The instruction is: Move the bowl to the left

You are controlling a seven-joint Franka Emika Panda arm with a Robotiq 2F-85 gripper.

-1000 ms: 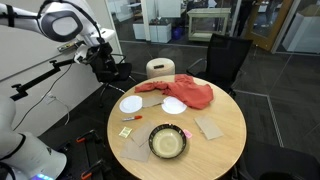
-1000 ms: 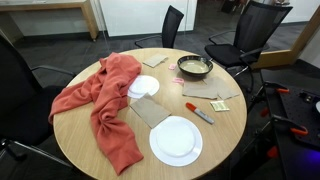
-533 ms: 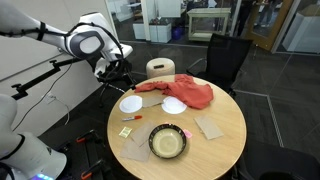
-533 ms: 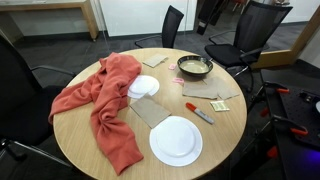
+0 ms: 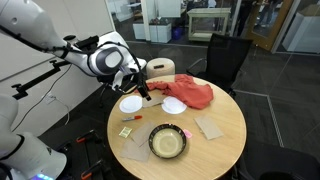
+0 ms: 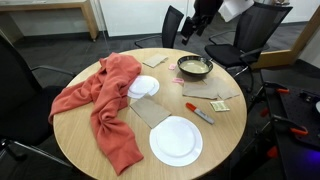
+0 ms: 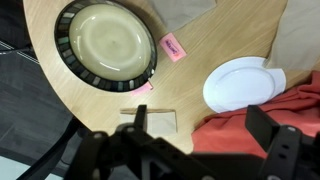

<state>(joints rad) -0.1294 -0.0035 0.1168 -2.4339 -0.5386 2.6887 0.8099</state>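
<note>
The pincer [image 5: 146, 90] hangs above the desk [image 5: 228, 140] near the plates. In the wrist view its dark fingers [image 7: 276, 142] stand wide apart with nothing between them.

There is one bowl [image 5: 168, 143], dark-rimmed and pale inside. It sits near the desk's edge, well apart from the pincer. In the wrist view the bowl [image 7: 105, 42] lies at the upper left, close to the rim of the desk [image 7: 235, 30].

There are two white plates. In an exterior view one plate [image 6: 176, 140] lies bare, and the other plate [image 6: 143, 87] is partly under the cloth. There is one red cloth [image 6: 105, 100], crumpled and spread from the middle of the desk toward its edge.

Four flat tan sheets show in that view:
- one sheet [image 6: 150, 110] lies between the plates;
- one sheet [image 6: 155, 61] lies at the far edge, beside the bowl [image 6: 195, 67];
- two sheets lie just in front of the bowl.

One marker [image 6: 200, 114] lies near these last sheets. The wrist view shows two pink notes. One note [image 7: 173, 47] is just beside the bowl, and the other note [image 7: 143, 88] touches the bowl's rim. A small tan square [image 7: 150, 122] lies below them.

The desk is round, of light wood. Dark carpet [image 5: 280, 110] covers the floor. Black chairs [image 6: 250, 35] stand around the desk, and a beige chair [image 5: 160, 68] stands behind it. Glass partitions [image 5: 290, 25] close the room at the back.
</note>
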